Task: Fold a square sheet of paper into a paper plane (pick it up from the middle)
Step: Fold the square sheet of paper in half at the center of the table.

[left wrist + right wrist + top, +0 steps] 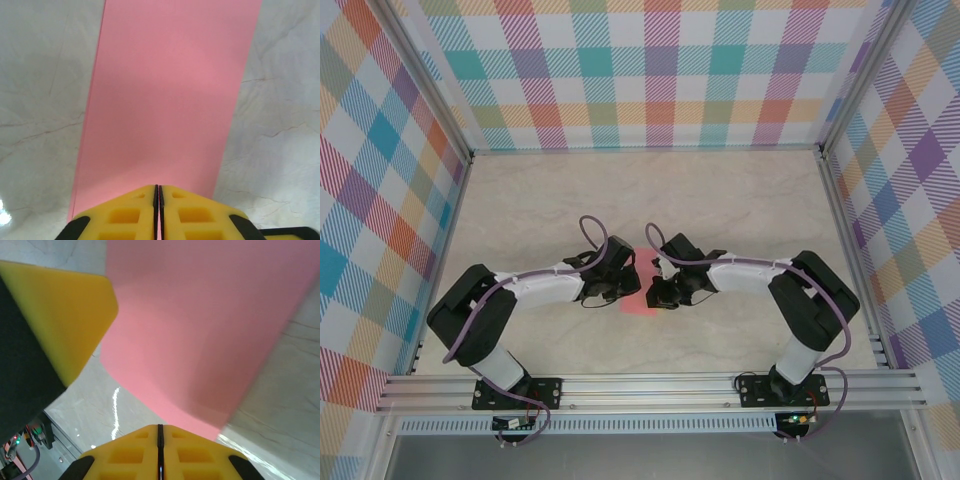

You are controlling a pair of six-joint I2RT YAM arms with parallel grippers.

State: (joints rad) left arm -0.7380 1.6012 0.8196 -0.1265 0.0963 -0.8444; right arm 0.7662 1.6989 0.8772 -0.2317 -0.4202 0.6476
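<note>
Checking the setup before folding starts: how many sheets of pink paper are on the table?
1. The pink sheet is at mid-table between the left gripper and right gripper, the left slightly open and the right shut, both with tips over it. A second sheet stacked exactly beneath would be hidden.

Salmon-pink paper, cream marbled table, multicoloured plaid walls
</note>
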